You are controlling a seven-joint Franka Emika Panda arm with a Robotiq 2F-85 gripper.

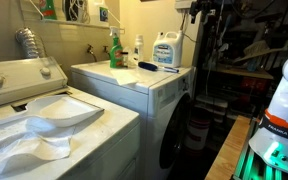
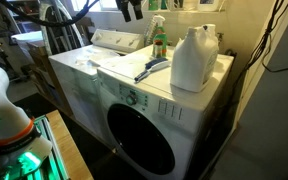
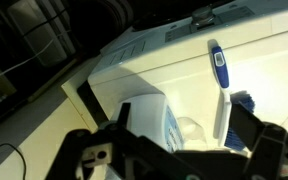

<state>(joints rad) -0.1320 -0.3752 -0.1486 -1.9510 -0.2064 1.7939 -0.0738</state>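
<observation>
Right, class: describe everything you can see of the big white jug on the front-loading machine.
The jug is white, plastic-looking, with a moulded handle, a cap on top and a blue label on one face. It stands upright on the machine top, towards the wall. A blue-handled brush lies beside it; contact cannot be told. The open gripper hangs above, not touching it.

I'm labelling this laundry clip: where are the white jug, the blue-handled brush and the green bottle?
white jug (image 2: 192, 62): an exterior view, middle of its body.
blue-handled brush (image 3: 218, 68): wrist view, on its handle.
green bottle (image 2: 159, 45): an exterior view, on its body.
</observation>
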